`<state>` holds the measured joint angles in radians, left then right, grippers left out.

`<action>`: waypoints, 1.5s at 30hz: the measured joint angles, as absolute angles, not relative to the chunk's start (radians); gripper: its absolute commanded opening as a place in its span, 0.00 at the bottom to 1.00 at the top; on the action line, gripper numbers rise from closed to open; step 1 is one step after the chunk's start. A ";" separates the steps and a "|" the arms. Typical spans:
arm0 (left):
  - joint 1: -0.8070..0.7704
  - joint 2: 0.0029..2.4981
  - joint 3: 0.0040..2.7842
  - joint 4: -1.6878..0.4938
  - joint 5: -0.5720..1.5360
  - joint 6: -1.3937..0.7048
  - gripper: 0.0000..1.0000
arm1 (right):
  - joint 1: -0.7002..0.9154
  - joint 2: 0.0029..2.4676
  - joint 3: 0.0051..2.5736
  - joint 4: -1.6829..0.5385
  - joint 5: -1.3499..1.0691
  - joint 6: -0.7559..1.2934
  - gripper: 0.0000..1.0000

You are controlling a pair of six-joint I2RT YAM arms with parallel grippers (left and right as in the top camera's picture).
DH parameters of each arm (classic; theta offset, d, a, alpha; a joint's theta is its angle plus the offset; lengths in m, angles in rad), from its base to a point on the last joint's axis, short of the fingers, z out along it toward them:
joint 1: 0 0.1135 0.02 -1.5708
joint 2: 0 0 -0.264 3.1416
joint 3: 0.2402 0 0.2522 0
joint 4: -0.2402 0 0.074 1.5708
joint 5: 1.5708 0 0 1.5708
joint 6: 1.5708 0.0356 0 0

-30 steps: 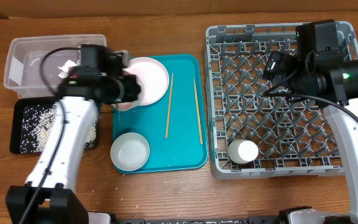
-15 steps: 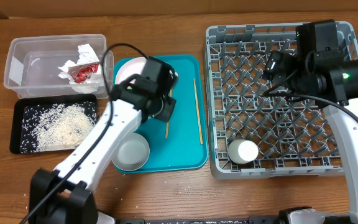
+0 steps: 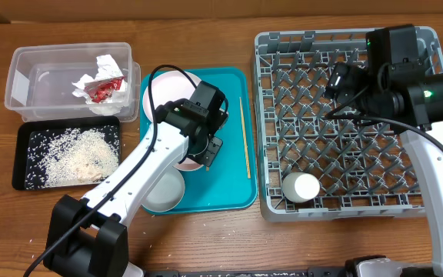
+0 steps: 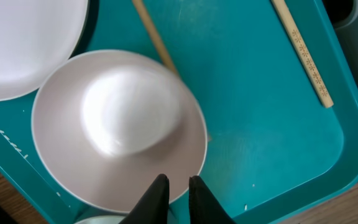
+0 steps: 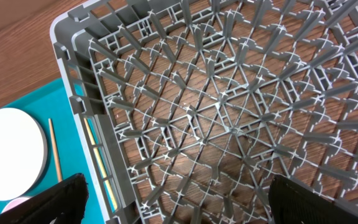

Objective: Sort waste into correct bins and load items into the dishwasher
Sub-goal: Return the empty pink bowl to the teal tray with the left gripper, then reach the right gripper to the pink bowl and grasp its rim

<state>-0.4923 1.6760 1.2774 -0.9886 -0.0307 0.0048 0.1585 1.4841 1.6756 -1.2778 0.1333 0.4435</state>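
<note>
**Left gripper [image 4: 176, 190] brings the pink bowl [image 4: 120, 124] back over the teal tray [image 4: 260, 143]**

Since one second ago the left arm has swung from beside the clear tub [image 3: 21, 85] to the middle of the teal tray, and the pink bowl came with it. The right arm has not moved. The left gripper is opening to let go of the near rim of the pink bowl. This bowl covers part of one chopstick [image 4: 154, 34] and lies just beside the plate [image 4: 23, 43]. I cannot tell if it rests on the tray or hangs just above it. The right gripper [image 5: 176, 186] is spread wide and holds nothing, above the rack [image 3: 344, 154], where a cup [image 3: 301, 187] already stands.

The bowl looks empty, so I judge that a later step is to take it to the rack. To do it well, pinch it firmly again (a rim grip lets a bowl swing). Lift straight up to clear the chopstick, pass above the rack wall, and set the bowl between pegs, away from the cup.

No writing can be read. The second chopstick [image 4: 300, 53] has small printed marks, only a pattern. The red wrapper [image 3: 104, 90] in the clear tub is too small to read.
</note>
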 measured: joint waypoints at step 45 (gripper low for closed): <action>0.028 1.677 1.714 -1.163 0.033 -0.186 1.00 | 0.674 2.133 1.676 -0.929 -0.204 0.515 0.48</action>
